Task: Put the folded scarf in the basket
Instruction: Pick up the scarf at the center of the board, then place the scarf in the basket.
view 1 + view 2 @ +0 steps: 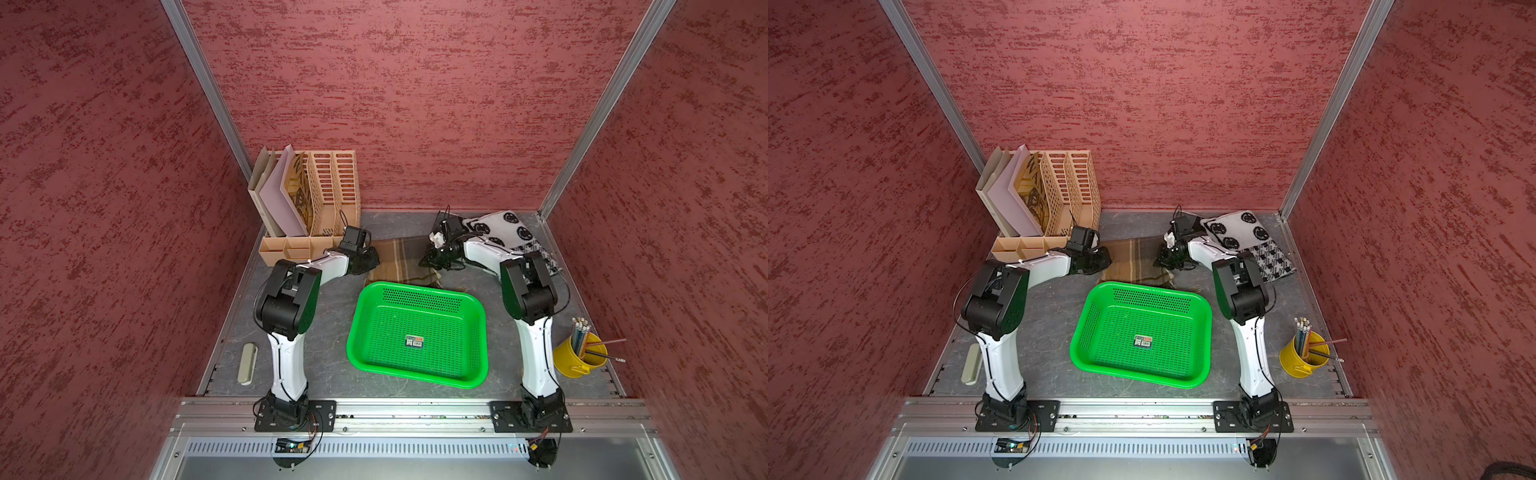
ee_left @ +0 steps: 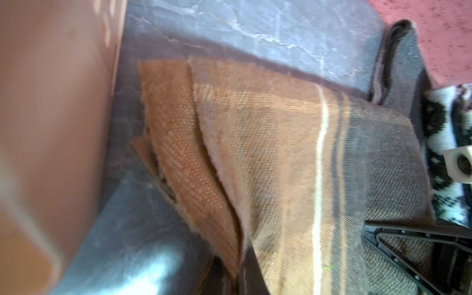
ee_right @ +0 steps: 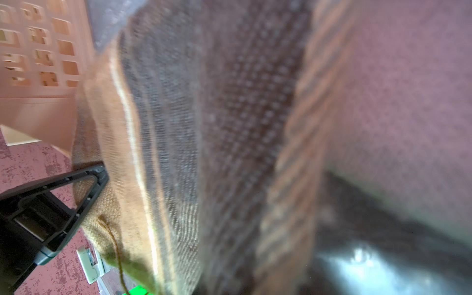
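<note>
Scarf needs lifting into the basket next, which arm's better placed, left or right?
Neither alone: the left gripper and right gripper each pinch an opposite end of the brown plaid scarf, just behind the green basket. If forced, left; the right crowds the black-and-white cloth.

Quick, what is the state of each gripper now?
Left gripper: shut on the brown plaid scarf.
Right gripper: shut on the same scarf's opposite end.
</note>
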Controlling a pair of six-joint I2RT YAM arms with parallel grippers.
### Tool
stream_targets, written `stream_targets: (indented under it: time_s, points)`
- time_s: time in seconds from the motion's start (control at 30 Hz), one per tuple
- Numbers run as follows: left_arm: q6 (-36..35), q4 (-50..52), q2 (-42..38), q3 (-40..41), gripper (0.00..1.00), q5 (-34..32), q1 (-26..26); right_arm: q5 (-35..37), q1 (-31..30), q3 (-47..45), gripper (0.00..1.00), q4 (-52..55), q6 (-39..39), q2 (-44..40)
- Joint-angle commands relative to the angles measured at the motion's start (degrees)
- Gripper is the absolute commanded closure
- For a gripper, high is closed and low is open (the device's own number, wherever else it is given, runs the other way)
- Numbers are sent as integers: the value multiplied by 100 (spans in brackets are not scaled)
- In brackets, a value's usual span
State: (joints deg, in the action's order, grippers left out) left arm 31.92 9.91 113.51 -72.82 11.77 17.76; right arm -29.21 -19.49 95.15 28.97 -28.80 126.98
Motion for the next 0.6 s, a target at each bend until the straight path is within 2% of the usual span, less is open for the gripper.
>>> stream_targets:
  time_s: [0.0, 0.3, 0.57]
  points:
    - [146, 96, -423, 92, 100, 175, 43, 135, -96, -160, 100, -111, -73, -589]
    - [311, 203, -939, 72, 100, 255, 57, 498, -95, -488, 100, -17, -161, -1402]
    - [188, 760, -1408, -500, 100, 162, 86, 723, -126, -448, 100, 171, -257, -1983]
